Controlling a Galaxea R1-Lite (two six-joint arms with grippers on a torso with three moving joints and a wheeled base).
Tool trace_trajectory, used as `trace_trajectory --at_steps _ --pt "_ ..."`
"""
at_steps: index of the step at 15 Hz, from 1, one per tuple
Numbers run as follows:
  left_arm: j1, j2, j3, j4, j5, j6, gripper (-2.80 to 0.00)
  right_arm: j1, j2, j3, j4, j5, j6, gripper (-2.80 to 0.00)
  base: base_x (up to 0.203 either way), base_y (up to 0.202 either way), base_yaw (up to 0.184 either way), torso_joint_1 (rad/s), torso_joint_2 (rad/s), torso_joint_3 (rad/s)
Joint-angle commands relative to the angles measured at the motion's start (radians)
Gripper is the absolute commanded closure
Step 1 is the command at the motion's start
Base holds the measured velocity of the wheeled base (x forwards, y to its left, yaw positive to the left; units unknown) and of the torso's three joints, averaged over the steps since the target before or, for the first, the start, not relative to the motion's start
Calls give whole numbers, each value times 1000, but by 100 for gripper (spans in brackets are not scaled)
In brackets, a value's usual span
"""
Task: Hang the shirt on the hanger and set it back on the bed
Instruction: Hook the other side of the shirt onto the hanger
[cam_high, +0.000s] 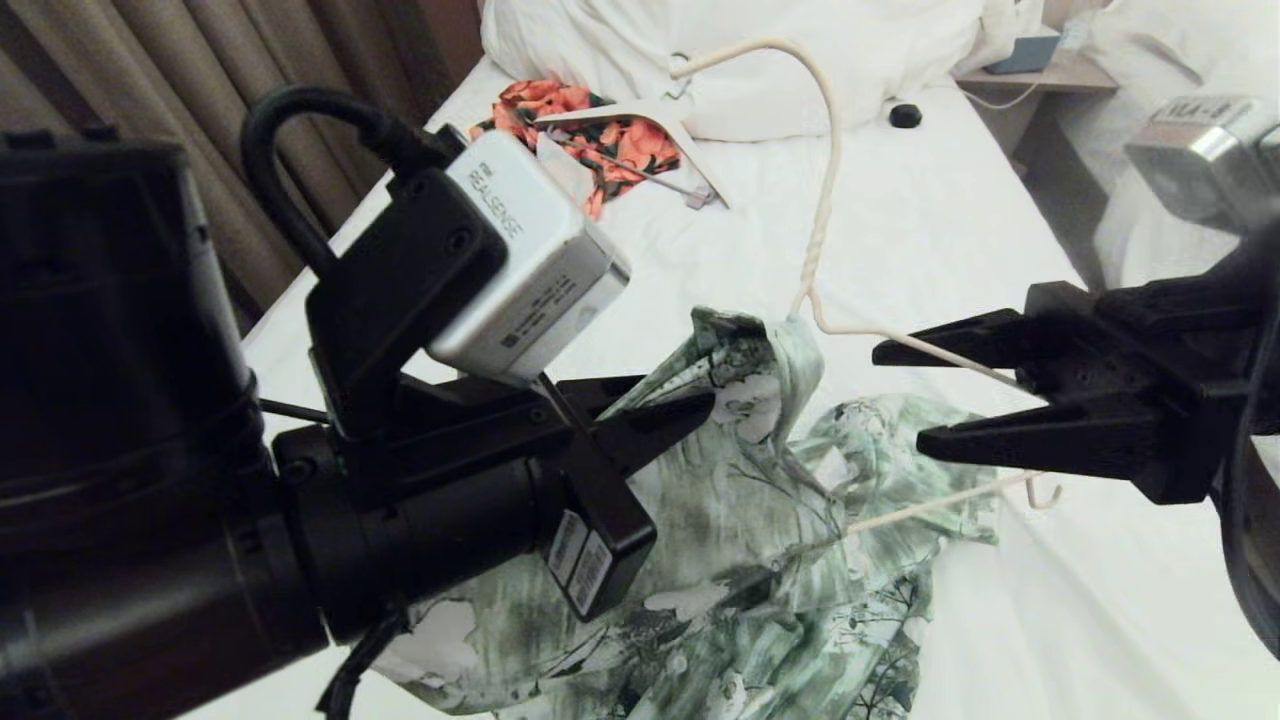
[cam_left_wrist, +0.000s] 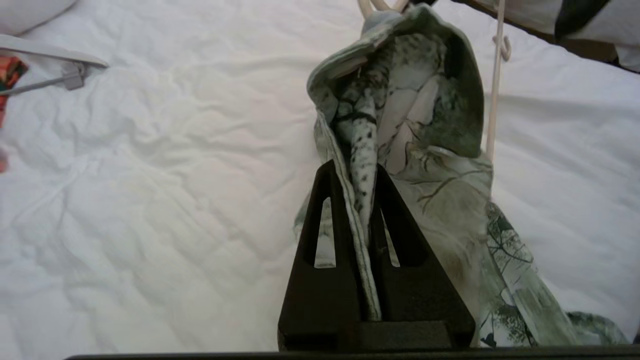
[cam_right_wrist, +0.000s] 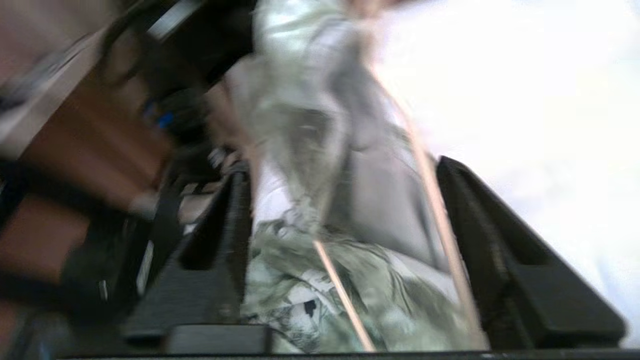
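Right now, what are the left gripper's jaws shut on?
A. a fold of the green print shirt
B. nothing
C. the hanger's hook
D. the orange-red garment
A: in the left wrist view the left gripper has its jaws closed on a fold of the shirt, while the hanger rises beside it.

Soft, even indoor light fills the room, and the bed sheet glares near white toward the pillows, with only faint shadows in its creases. The head and left wrist views are sharp. The right wrist view is heavily motion-blurred, smearing the shirt and hanger.
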Motion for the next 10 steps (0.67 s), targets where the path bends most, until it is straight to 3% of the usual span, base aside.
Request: trace_trajectory --at_steps 1,4,6,9,10 --pt "-1 -6 -19 2 4 3 0 -6 -77 1 -5 -73 94 -280 0 0 0 0 0 0" --pt "-1 0 -35 2 3 -5 0 -27 -134 -5 -7 -227 256 -280 0 0 0 0 0 0" --pt "-2 -2 -45 1 3 -13 0 -37 -142 -7 -3 -301 271 -280 0 0 0 0 0 0" --pt "-1 -4 -59 1 5 -60 0 -39 -148 -22 17 -475 302 -280 0 0 0 0 0 0" --pt "1 -4 -59 1 5 -75 0 -39 -140 -39 23 -527 308 -64 0 0 0 0 0 0"
